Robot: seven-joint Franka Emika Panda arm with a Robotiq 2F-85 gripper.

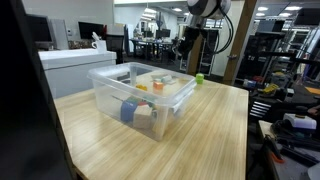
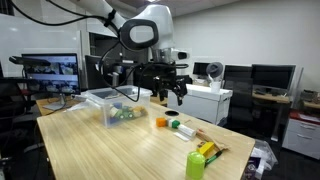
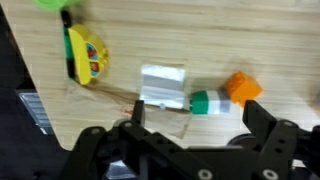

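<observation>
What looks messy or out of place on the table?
A few small things lie loose on the table, outside the bin: an orange block, a white-and-green tube on its side, and a yellow toy block close to the table's edge. Nothing looks spilled or broken.

You're working in an open-plan lab office, with a pale wood-grain table [image 1: 200, 130] filling the foreground in both exterior views. In an exterior view, a wooden pillar [image 1: 240, 40] rises at one o'clock, dark shelving racks [image 1: 268, 50] stand at two, a white cabinet [image 1: 75, 58] sits at ten, and ceiling lights [image 1: 150, 12] glow at twelve. In an exterior view, a lit monitor [image 2: 50, 68] sits at nine o'clock and dark monitors [image 2: 268, 76] at three.
</observation>
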